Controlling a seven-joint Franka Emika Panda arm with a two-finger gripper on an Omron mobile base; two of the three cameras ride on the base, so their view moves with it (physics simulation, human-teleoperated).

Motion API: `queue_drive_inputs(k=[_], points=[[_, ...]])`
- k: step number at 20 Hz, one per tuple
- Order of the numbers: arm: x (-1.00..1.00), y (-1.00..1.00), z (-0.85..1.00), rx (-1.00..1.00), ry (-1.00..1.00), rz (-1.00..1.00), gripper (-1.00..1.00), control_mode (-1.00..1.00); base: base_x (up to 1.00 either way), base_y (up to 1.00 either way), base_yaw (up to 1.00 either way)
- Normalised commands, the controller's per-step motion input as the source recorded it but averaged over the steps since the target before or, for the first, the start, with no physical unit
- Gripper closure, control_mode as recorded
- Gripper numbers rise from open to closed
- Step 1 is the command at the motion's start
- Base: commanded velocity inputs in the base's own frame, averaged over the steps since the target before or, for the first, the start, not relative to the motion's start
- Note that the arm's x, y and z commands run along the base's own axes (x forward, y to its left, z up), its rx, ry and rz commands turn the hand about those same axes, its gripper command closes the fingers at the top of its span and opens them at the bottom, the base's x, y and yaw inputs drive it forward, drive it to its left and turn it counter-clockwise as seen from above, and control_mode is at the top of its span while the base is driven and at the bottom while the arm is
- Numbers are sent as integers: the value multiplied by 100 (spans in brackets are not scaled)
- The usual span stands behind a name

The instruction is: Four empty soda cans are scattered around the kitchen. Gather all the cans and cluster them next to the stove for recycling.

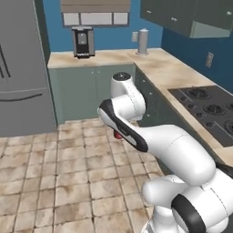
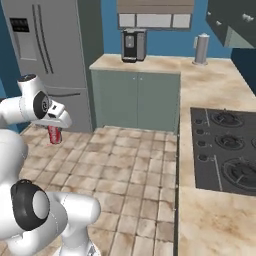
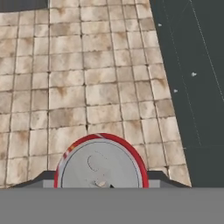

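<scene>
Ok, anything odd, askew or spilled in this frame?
Nothing stands out. The gripper holds a red soda can upright above the tiled floor, no spill visible. The stove looks undamaged.

I'm looking at a home kitchen: tall grey steel fridge [image 1: 20,68] upper left, beige marble worktop [image 1: 159,66], flat black gas stove [image 1: 207,111] at right, tan tiled floor [image 1: 54,173] below.
</scene>
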Motion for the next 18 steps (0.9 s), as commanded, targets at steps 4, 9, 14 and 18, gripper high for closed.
queue_drive_inputs(k=[4, 9, 14, 18], points=[[0, 0, 0, 0, 0, 0, 100, 100, 8, 8, -81], [0, 0, 0, 0, 0, 0, 100, 100, 6, 10, -92], [0, 0, 0, 0, 0, 0, 100, 100, 10, 10, -88], [0, 0, 0, 0, 0, 0, 100, 100, 15, 8, -80]])
